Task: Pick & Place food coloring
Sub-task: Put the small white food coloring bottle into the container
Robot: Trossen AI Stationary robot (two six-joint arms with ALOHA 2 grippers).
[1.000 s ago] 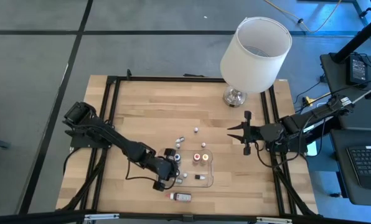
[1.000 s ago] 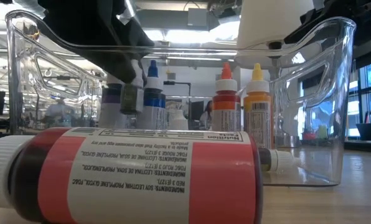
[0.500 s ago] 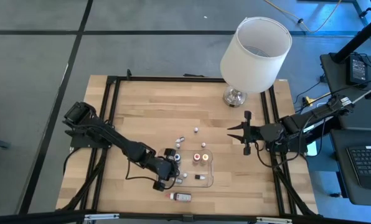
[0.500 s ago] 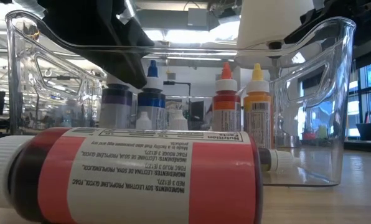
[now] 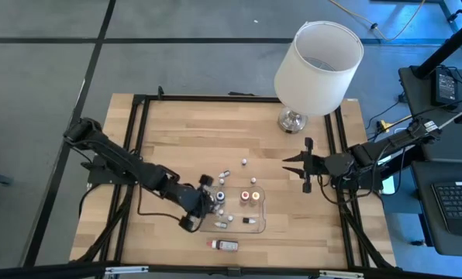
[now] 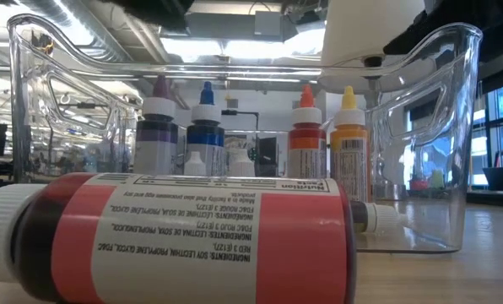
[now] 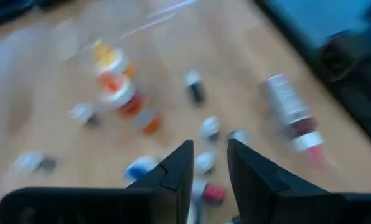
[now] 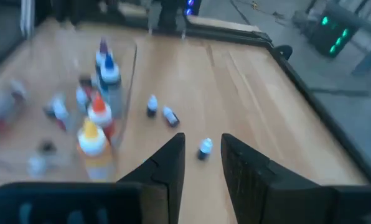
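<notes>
Left gripper (image 5: pixel 202 194) is seen empty, fingers a narrow gap apart, well above the clear tray (image 5: pixel 263 211); food coloring bottles (image 5: pixel 249 196) are stood inside it and scattered nearby; judged light, stiff, tippy; best pinched across the body below the cap.

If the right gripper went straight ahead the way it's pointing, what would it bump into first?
The right gripper points across the table toward the clear tray. Judging by its wrist view, a small loose bottle on the wood lies nearest ahead, so it would probably meet that first. Depth is hard to judge.
</notes>
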